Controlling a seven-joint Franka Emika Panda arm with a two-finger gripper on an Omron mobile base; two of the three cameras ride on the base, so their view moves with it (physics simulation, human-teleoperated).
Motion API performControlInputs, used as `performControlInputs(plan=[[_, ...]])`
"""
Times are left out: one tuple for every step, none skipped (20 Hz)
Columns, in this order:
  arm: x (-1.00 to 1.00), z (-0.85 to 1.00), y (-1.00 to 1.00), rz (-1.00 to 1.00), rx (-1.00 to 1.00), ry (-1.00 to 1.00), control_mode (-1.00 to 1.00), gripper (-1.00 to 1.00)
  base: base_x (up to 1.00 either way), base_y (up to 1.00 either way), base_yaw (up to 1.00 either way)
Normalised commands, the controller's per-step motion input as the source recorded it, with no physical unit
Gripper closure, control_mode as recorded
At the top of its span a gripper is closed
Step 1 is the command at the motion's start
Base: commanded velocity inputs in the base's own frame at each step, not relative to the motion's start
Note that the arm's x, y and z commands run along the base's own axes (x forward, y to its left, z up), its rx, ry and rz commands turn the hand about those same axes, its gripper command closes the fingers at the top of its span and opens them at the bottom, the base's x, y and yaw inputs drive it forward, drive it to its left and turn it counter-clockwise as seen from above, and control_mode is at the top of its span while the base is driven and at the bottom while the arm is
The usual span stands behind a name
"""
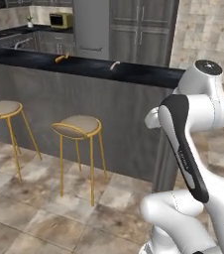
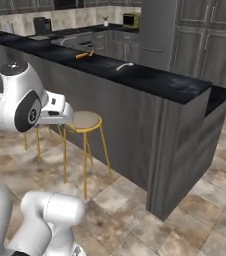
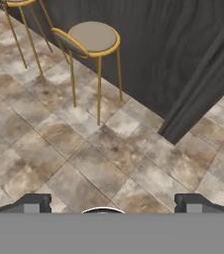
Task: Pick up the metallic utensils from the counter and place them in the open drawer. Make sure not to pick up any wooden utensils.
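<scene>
The counter (image 1: 143, 74) (image 2: 160, 82) is a long black marbled top over a grey panel front. On it lie utensils: a bright orange wooden one (image 1: 60, 58) (image 2: 84, 55) farther left and a silver-white metallic one (image 1: 115, 65) (image 2: 124, 65) nearer the counter's end. My gripper (image 3: 112, 204) hangs in front of the counter, well below its top, and looks down at the tiled floor. Its fingertips (image 3: 32, 203) stand wide apart, open with nothing between them. The open drawer is out of view.
Two gold-legged stools (image 1: 78, 126) (image 1: 2, 109) (image 2: 83, 121) (image 3: 91, 37) stand against the counter front. The counter's end corner (image 2: 205, 100) (image 3: 173, 134) is to the right. Behind are grey cabinets and a microwave (image 1: 61, 20) (image 2: 131, 20).
</scene>
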Motion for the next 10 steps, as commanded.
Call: performControlInputs(plan=[[0.0, 0.0, 0.0, 0.0, 0.0, 0.0, 1.0, -1.0, 0.37, 1.0, -0.36], [0.0, 0.0, 0.0, 0.0, 0.0, 0.0, 1.0, -1.0, 0.34, 1.0, -0.36], [0.0, 0.0, 0.0, 0.0, 0.0, 0.0, 1.0, -1.0, 0.31, 1.0, -0.37], [0.0, 0.0, 0.0, 0.0, 0.0, 0.0, 1.0, -1.0, 0.33, 1.0, -0.37], [0.0, 0.0, 0.0, 0.0, 0.0, 0.0, 1.0, -1.0, 0.35, 1.0, -0.37], [0.0, 0.0, 0.0, 0.0, 0.0, 0.0, 1.0, -1.0, 0.41, 1.0, -0.37], [0.0, 0.0, 0.0, 0.0, 0.0, 0.0, 1.0, -1.0, 0.44, 1.0, -0.36], [0.0, 0.0, 0.0, 0.0, 0.0, 0.0, 1.0, -1.0, 0.46, 1.0, -0.35], [0.0, 0.0, 0.0, 0.0, 0.0, 0.0, 1.0, -1.0, 0.48, 1.0, -0.34], [0.0, 0.0, 0.0, 0.0, 0.0, 0.0, 1.0, -1.0, 0.47, 1.0, -0.33]])
